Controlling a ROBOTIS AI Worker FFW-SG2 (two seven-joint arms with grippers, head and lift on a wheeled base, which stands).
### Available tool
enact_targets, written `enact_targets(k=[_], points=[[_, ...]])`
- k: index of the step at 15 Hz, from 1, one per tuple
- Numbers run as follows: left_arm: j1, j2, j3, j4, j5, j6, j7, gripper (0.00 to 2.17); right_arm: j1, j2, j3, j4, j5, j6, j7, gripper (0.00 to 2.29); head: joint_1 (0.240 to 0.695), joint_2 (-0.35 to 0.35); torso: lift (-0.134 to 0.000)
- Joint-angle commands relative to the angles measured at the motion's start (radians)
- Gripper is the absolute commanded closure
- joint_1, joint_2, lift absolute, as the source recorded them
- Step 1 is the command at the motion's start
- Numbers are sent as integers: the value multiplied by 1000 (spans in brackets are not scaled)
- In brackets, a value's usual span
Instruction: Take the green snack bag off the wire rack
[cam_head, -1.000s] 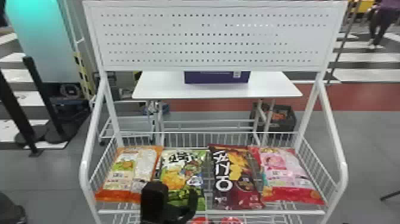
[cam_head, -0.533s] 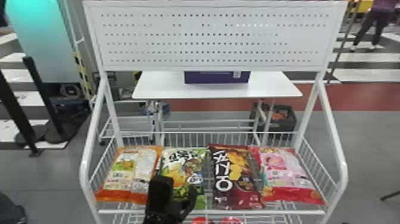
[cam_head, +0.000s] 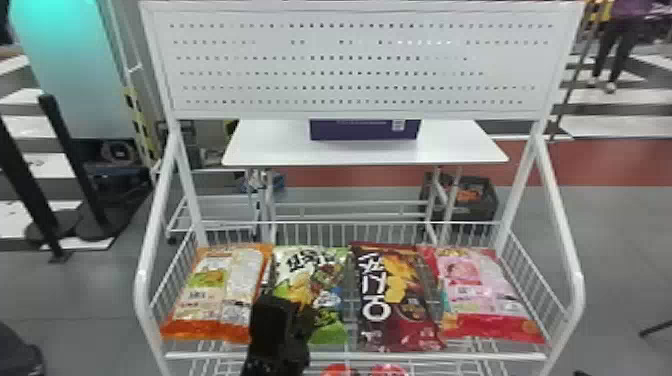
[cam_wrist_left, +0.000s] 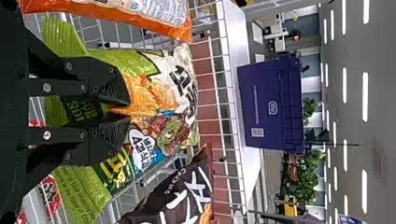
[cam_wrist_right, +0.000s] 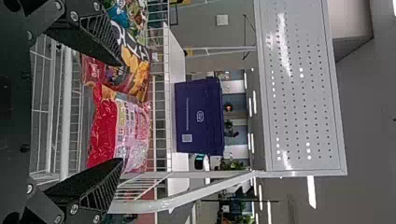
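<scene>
- Left gripper (cam_head: 291, 306), at wire rack (cam_head: 350, 356) front edge: black, blocky in head view.
- Left wrist view: black fingers (cam_wrist_left: 112, 140), tapered, fine slanted ribbing near tips.
- Links (cam_wrist_left: 58, 87) behind them: black bars, rounded ends, bright round screws (cam_wrist_left: 46, 87) at the joints.
- Left palm housing (cam_wrist_left: 11, 116): black, surface detail too dark to tell.
- Right gripper (cam_wrist_right: 122, 112), facing wire rack: same black finish, wedge-shaped fingers, slatted sides, pointed tips.
- Right links (cam_wrist_right: 44, 16): black, angular, silver-grey round screw heads (cam_wrist_right: 74, 16).
- Right palm housing (cam_wrist_right: 11, 112): black, small dark fasteners along edge.
</scene>
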Motion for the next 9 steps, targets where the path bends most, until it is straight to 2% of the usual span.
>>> enact_targets(k=[1,6,9], points=[[12,4,1,-12,0,-20,0,1744,-4,1,2,4,-1,0,-2,167,499,0,0],[48,16,3,-95,9,-26,3,1744,-14,1,6,12,-1,0,0,167,499,0,0],[95,42,12,-147,28,-60,12,1744,-12,1,8,10,1,0,0,167,499,0,0]])
